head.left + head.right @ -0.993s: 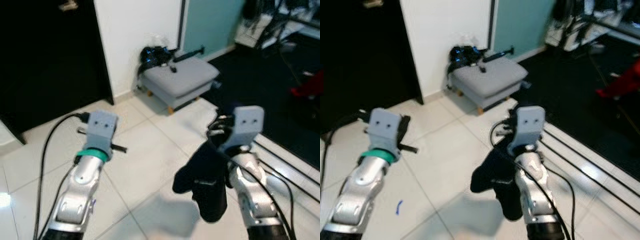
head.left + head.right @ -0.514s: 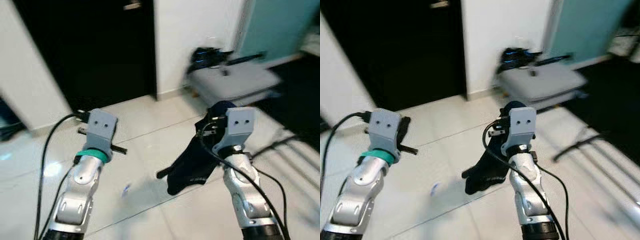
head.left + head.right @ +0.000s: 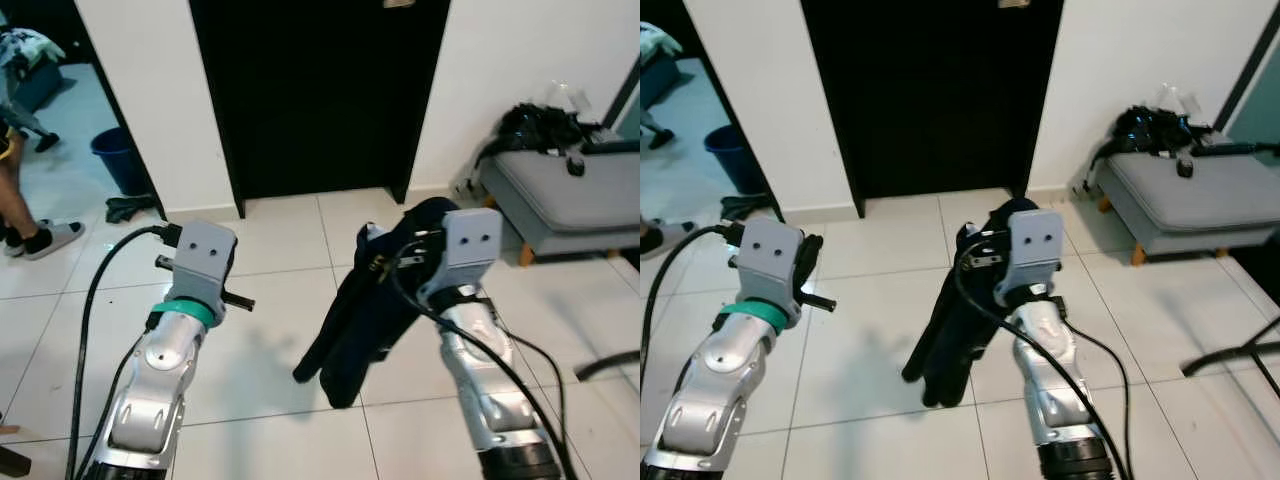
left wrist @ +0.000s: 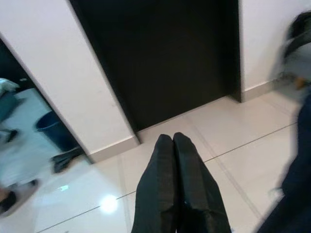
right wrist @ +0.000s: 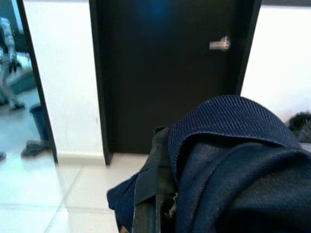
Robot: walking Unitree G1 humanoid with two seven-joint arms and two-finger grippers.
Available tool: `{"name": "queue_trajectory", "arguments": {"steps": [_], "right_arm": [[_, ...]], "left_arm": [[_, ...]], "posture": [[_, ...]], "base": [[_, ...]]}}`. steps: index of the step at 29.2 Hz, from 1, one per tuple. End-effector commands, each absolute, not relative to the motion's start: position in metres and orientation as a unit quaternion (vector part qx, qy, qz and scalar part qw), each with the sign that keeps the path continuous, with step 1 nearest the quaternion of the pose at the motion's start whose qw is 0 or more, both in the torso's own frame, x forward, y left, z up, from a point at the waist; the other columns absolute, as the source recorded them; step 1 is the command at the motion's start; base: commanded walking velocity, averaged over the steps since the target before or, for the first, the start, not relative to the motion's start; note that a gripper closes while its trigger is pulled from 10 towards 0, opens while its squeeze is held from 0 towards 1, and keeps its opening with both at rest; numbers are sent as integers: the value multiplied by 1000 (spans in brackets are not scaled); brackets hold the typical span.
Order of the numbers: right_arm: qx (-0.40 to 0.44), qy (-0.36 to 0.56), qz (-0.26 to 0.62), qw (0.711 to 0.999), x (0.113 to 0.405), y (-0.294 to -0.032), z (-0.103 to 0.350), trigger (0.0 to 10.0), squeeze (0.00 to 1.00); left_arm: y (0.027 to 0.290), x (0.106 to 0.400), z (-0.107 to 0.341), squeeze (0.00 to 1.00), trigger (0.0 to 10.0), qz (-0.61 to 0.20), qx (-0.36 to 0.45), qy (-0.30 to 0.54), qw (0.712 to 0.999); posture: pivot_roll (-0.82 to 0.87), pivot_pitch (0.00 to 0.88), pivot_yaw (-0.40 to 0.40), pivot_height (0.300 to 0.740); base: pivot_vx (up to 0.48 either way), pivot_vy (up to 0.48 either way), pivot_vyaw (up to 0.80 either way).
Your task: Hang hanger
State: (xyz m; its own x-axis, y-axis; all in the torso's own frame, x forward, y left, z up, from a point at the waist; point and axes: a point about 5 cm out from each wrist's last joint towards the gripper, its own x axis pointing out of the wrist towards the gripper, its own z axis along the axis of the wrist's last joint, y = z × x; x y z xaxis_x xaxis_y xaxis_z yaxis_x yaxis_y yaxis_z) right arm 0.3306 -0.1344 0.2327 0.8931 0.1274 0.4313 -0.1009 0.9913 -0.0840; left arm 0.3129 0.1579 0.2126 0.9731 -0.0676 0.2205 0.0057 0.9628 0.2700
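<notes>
At the far left edge of my head view a person's leg (image 3: 14, 200) in a pale sandal is cut off by the frame, standing on the lit floor of the next room. Just right of it sit a blue bucket (image 3: 122, 158) and a dark crumpled thing on the tiles (image 3: 130, 207) that I cannot identify.

My left gripper (image 4: 176, 165) sits in the lower left of the frame, hovering above the white tiled floor (image 3: 270, 330); from its wrist camera I see the jaws pressed flat together with nothing between them.

A closed black door (image 3: 315, 90) fills the top centre, its silver handle (image 5: 219, 43) clear in the right wrist view but clipped at the top edge of the head view.

Right of centre my right gripper (image 5: 154, 165) carries a dark navy garment (image 3: 365, 310) that drapes over it and hangs down toward the floor without reaching it. The cloth covers the jaws, so I cannot tell how far they are open. I cannot make out a hanger under the fabric; some pale bits near the gripper (image 3: 380, 265) could be part of one.

At the upper right a grey padded stool (image 3: 565, 205) stands against the white wall, cut off by the frame, with a black tangle (image 3: 530, 128) on its back corner. A dark curved bar (image 3: 607, 365) enters at the lower right edge.
</notes>
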Motion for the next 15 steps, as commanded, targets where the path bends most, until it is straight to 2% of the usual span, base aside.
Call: {"name": "queue_trajectory", "arguments": {"steps": [1,15], "right_arm": [[-35,-253,65,965,328,-132,243,10000,0],[-36,-261,68,962,328,-134,248,10000,0]], "left_arm": [[157,311,208,0,10000,-16,138,-105,985],[158,310,207,0,10000,-9,138,-102,985]], "posture": [[-142,106,81,740],[-137,111,76,740]], "base": [[0,0,800],[0,0,796]]}}
